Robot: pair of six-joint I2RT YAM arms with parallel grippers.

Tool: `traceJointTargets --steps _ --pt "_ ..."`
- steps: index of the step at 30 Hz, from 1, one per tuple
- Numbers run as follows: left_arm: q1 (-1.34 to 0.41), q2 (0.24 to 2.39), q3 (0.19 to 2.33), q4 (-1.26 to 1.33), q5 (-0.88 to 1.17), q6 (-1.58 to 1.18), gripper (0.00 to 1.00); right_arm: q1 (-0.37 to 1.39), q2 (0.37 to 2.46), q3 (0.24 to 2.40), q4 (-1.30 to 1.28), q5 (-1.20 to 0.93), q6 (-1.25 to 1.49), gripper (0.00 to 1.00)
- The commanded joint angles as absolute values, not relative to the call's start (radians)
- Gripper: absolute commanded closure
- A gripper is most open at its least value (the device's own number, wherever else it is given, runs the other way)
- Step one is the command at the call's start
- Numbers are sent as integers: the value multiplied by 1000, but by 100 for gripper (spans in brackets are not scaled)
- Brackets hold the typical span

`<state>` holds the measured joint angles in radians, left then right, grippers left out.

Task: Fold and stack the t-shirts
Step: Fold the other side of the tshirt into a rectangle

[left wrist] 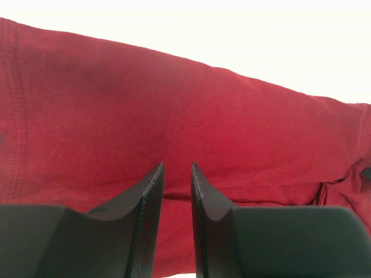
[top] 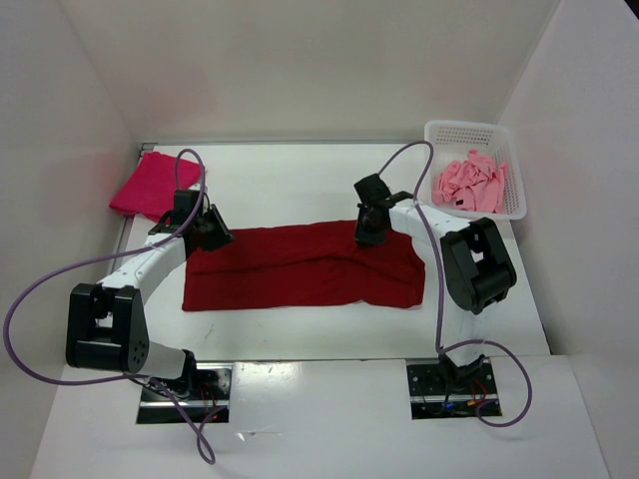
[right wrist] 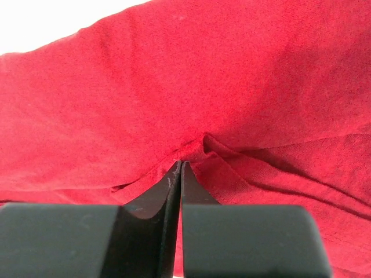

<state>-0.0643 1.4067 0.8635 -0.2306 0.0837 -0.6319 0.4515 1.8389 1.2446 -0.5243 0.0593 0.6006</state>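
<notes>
A white table [top: 300, 175] seen from above, with two robot arms reaching in from the near edge. A dark red t-shirt [top: 300, 267] lies flat near the middle of the table, folded into a long band whose long axis runs left to right, its right end sitting about as near the arms as its left. Which end holds the collar cannot be told. The left gripper [top: 205, 232] hangs over the band's far left corner; its wrist view shows the two dark fingers [left wrist: 149, 191] standing a little apart with red cloth visible through the narrow gap, clamping nothing. The right gripper [right wrist: 181, 163] sits at the far edge of the band, right of centre, its jaws pressed together on a small puckered ridge of the dark red cloth. A crimson-magenta t-shirt [top: 150, 185] lies folded in the far left corner, well apart from the band. A light pink t-shirt [top: 471, 185] is crumpled inside a white perforated basket [top: 504, 135] in the far right corner.
</notes>
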Motion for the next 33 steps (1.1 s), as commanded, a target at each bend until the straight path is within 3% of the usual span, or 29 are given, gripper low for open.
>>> traceJointTargets --steps 1,6,10,15,33 --pt "-63 1378 861 -196 95 -632 68 462 1764 1233 -479 66 600 97" --pt "-63 1378 861 -187 113 -632 68 483 1730 1209 -479 100 609 95" --pt "-63 1378 861 -187 114 -632 68 483 1761 1249 -488 109 609 72" --pt "-63 1378 861 -196 114 -632 68 459 1836 1313 -489 127 600 65" --pt "-63 1397 861 -187 114 -623 68 440 1861 1267 -495 156 600 61"
